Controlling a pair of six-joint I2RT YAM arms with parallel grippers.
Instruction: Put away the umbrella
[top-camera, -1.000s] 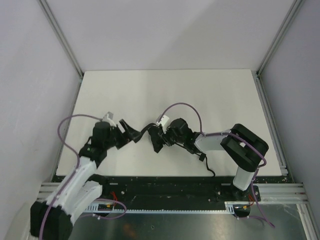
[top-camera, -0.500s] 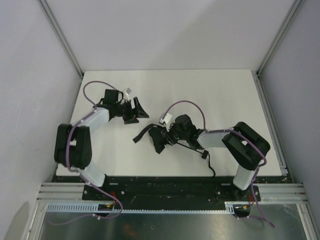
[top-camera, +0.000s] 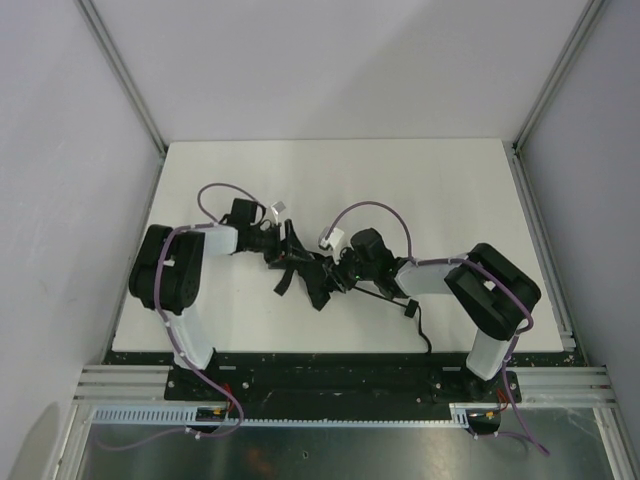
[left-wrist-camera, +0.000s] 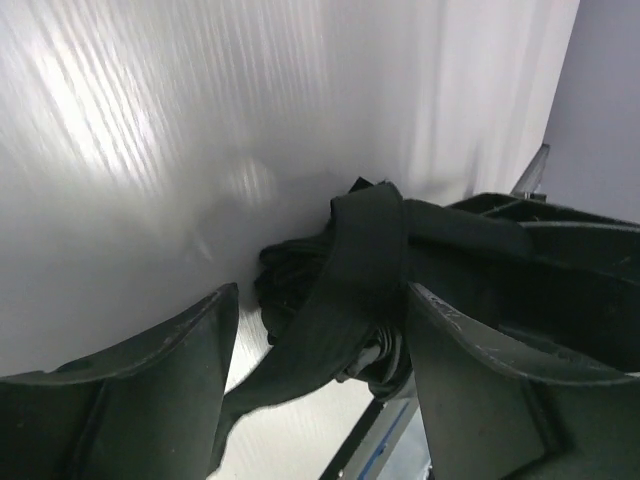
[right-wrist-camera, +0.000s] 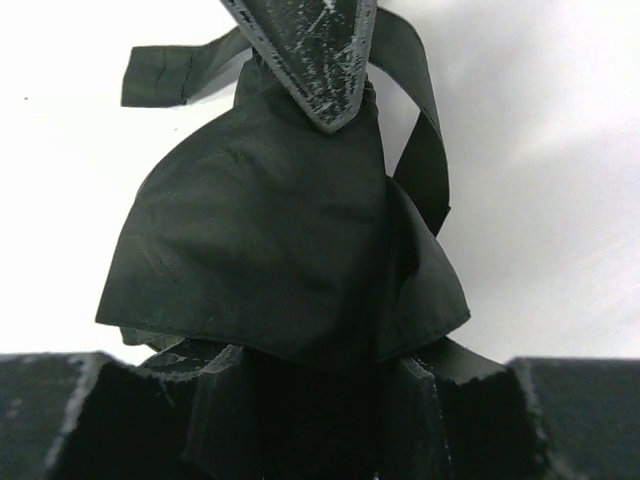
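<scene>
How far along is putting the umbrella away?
Done: the umbrella looks folded into a small bundle on the table. In hand: the right gripper is clamped on its fabric, and the left gripper, open, straddles the loose strap. Left: the strap is not wrapped or fastened yet, and the umbrella lies out on the table.

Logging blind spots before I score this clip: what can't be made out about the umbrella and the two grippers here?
- Top view: the umbrella is a small black bundle merging with the right gripper; only the handle and thin shaft stand out, to its right.
- Right wrist view: canopy fabric drapes over that gripper's fingertips, hiding the grip itself.
- Left wrist view: the strap lies between the open fingers of the left gripper; contact unclear.
</scene>
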